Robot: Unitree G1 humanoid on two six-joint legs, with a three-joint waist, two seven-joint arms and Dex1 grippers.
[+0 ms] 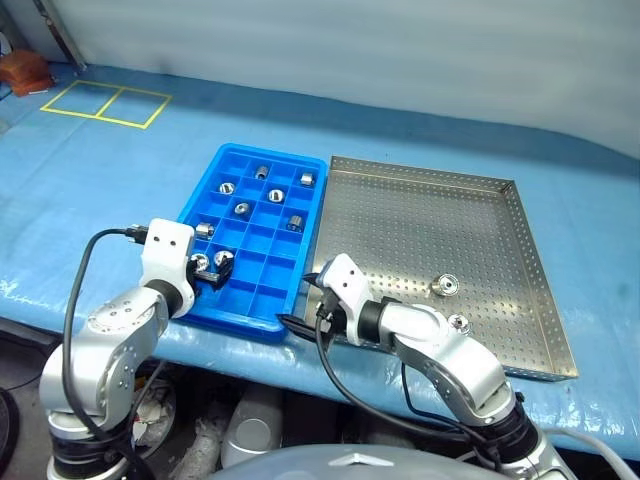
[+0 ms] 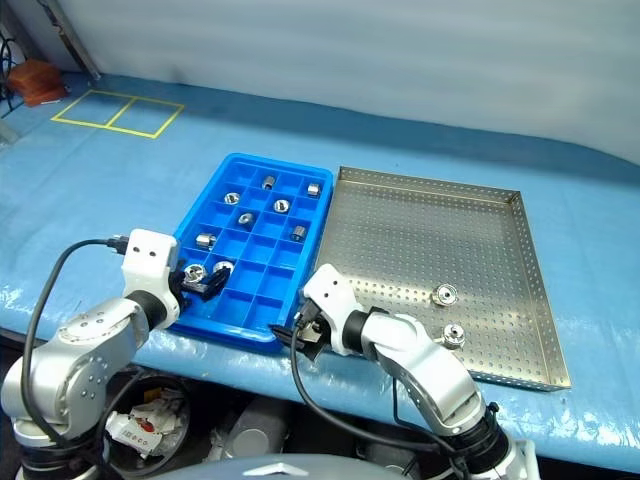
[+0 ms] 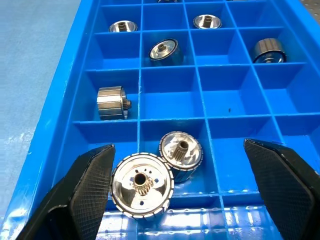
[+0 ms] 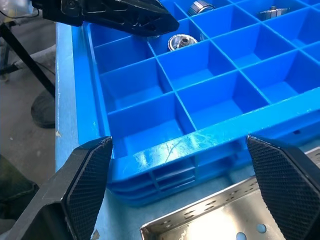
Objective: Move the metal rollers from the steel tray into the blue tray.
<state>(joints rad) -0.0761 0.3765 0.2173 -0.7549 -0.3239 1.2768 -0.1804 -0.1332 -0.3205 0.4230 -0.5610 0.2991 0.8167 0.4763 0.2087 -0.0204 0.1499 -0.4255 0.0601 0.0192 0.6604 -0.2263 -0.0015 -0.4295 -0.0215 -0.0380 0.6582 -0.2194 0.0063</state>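
Rollers (image 3: 142, 186) dropped into blue tray (image 1: 297, 285); left gripper (image 3: 175, 200) and right gripper (image 4: 180, 185) gaped empty. Two remained on steel tray (image 1: 420, 220), needing a right-side reach.

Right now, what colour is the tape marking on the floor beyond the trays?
Yellow: the tape marking forms two joined rectangles, clearest in the left eye view.

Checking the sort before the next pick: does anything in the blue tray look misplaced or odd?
Yes. Two metal rollers lie close together between the open left gripper's fingers, seemingly sharing one compartment of the blue tray, while the other rollers sit one to a cell. They also lie tipped rather than upright.
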